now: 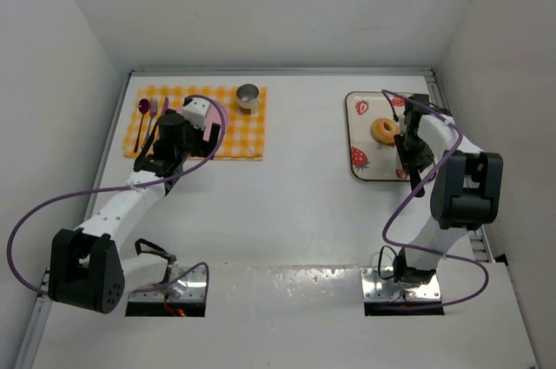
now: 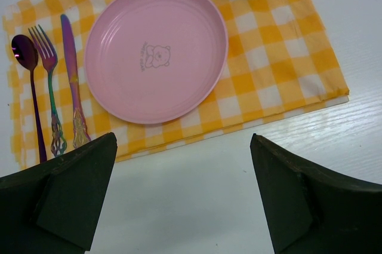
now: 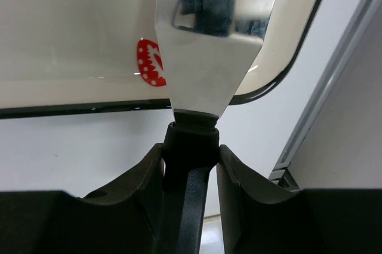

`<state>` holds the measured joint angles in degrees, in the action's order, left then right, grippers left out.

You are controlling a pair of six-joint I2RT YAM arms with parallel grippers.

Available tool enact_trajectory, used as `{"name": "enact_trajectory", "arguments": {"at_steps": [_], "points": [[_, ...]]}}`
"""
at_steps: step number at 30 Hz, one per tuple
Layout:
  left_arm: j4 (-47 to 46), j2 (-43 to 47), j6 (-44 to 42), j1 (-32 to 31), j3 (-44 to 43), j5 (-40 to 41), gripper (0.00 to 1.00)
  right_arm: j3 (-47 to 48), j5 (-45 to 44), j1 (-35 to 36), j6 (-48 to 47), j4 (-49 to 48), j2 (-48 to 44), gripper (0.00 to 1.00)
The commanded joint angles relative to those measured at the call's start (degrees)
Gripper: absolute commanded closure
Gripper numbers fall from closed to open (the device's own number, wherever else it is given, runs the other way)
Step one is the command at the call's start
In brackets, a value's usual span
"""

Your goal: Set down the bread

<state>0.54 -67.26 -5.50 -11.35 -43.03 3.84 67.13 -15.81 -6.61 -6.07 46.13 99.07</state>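
The bread, a golden-brown ring, lies on the white strawberry-print tray at the right. My right gripper is just to its right, shut on the black handle of a metal spatula. In the right wrist view the fingers clamp the handle and the shiny blade reaches over the tray; the bread is out of that view. My left gripper is open and empty above the checked placemat, at the near edge of the pink plate.
The plate lies on an orange checked placemat with a purple spoon, fork and knife to its left. A metal cup stands at the mat's far edge. A rail runs along the table's right edge.
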Motion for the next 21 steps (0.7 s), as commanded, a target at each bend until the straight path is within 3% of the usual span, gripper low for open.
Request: {"name": "enact_trajectory", "arguments": {"at_steps": [1, 13, 21], "points": [[-1.2, 1.4, 0.7, -0.8, -1.4, 0.0, 0.00, 2.5, 3.9, 0.1, -1.8, 1.9, -2.2, 1.00], [-1.2, 1.4, 0.1, -1.3, -1.4, 0.0, 0.00, 3.4, 10.5, 0.2, 0.3, -3.8, 0.9, 1.00], [-1.2, 0.9, -0.5, -1.3, -1.4, 0.0, 0.00, 8.7, 7.0, 1.5, 1.7, -4.6, 5.3, 1.00]]}}
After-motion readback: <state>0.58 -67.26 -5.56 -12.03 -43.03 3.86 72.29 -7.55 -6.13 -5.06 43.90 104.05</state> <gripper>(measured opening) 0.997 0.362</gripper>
